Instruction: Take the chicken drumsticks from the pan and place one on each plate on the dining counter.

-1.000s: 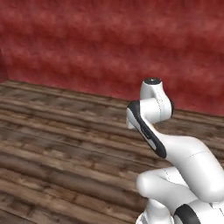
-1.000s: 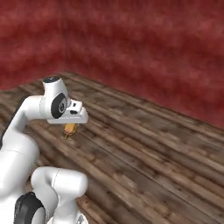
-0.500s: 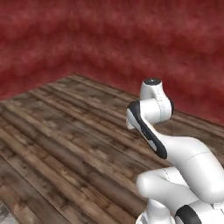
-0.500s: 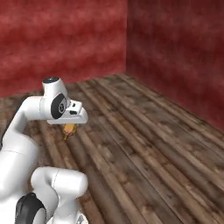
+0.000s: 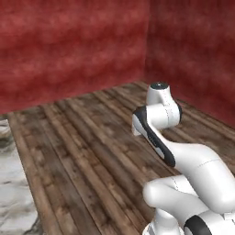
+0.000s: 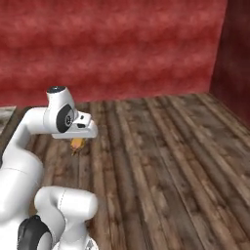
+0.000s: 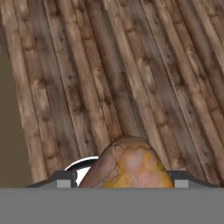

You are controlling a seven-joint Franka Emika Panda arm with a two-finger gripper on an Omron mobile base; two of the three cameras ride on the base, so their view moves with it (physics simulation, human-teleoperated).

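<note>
Ahead of the gripper [image 6: 77, 145], 2 dark red walls [image 5: 69, 50] meet in a corner. Below it lies a floor [image 6: 161, 166] of brown wooden planks. To its left, a marbled white-grey surface [image 5: 11, 193] shows.

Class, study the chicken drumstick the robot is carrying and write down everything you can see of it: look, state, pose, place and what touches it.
The chicken drumstick is the paler one: golden-yellow mottled with reddish-brown, its cooked skin glossy and faintly cracked. In the hand view its rounded end bulges up between the two fingertips of the end effector, which grips it on both sides. In the right base view it hangs as a small orange-yellow lump just under the hand, in the air above the wooden plank floor, touching nothing else. Its bone end cannot be made out.
</note>
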